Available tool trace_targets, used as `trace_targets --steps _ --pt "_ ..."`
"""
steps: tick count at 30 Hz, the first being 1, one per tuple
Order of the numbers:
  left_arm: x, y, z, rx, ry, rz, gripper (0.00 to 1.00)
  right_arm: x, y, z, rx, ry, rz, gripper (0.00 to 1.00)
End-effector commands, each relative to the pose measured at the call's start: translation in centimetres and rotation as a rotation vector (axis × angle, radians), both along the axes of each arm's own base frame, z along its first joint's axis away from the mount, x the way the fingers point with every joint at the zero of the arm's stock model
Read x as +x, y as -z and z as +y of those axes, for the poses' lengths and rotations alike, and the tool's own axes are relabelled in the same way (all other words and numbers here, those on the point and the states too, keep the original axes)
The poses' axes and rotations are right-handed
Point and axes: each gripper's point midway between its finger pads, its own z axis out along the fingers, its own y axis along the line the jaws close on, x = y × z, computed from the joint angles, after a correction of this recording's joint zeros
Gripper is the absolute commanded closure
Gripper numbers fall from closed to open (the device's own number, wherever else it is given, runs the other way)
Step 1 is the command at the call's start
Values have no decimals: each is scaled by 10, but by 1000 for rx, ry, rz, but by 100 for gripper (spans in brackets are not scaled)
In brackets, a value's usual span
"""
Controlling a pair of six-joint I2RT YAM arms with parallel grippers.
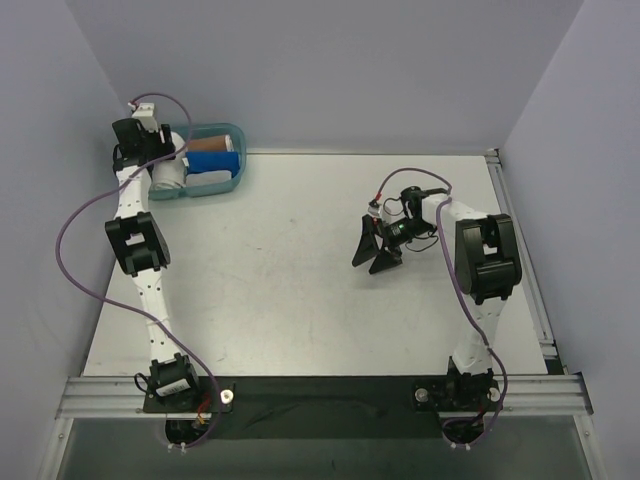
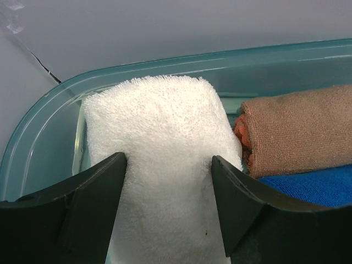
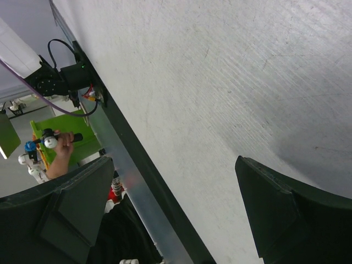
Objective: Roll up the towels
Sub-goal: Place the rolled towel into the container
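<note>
**Left end effector (image 2: 169, 162) at white towel (image 2: 159, 121) in far-left bin (image 2: 38, 137)**

Black fingers (image 2: 77, 214) fill the near edge of the left wrist view, on both sides of the white towel. The cloth bulges wider beyond them than between them, but this is a loose straddle rather than a firm squeeze. The towel is a thick bundle, apparently rolled, and stands at the left end of the teal bin, at the far left corner of the counter (image 1: 280, 300). Whether it is being set in or lifted out cannot be told; fingers straddling it from above suit either. To its right lie a brown towel (image 2: 297, 132) on the far side and a blue towel (image 2: 313, 187) on the near side. Both are bundled and packed close, so the bin takes all three and a light grey towel too.

Over on the right, the right end effector (image 1: 373, 256) hangs above the counter, well apart from the bin. Its fingers are spread wide with nothing between them, and it is likely kept out of the way while the left arm works.

The count: one white towel, one brown, one blue, one light grey, one bin, two arms, two end effectors. No other white towel shows on the counter, so the rolling looks close to done.
</note>
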Motion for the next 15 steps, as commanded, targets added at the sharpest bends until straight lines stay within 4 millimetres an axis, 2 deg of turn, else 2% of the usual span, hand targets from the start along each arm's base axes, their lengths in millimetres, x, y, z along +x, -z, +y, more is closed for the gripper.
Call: trace_targets --steps 1,2,3,5,6,8,9,11,12,13,14,15 --pt "-3 -53 -7 -12 15 -51 24 -7 -12 -2 -5 -8 -11 0" --pt "-4 -63 -6 -8 12 -66 22 -5 -16 -2 -2 -8 -26 0" --pt "-6 -85 -6 5 7 -96 21 -4 -19 -1 1 -9 -40 0" --pt "-10 -106 -4 20 5 -124 20 -1 -25 -1 0 -8 -62 0" --pt "-14 -126 -4 22 5 -150 19 1 -31 -2 0 -3 -84 0" --pt "-20 -150 -1 20 4 -184 17 7 -39 -6 -6 6 -123 0" --pt "-26 -176 -2 29 4 -217 15 8 -47 -8 -5 11 -148 0" --pt "-35 -193 -7 42 25 -220 12 13 -56 -12 -12 26 -182 0" --pt "-45 -217 -12 50 35 -243 11 15 -63 -16 -14 38 -205 0" --pt "-52 -211 -16 37 46 -200 3 18 -68 -18 -16 45 -224 0" --pt "-60 -216 -20 42 66 -191 3 18 -77 -20 -15 52 -251 0" --pt "-74 -239 -25 46 73 -205 3 20 -79 -26 -27 69 -264 0"
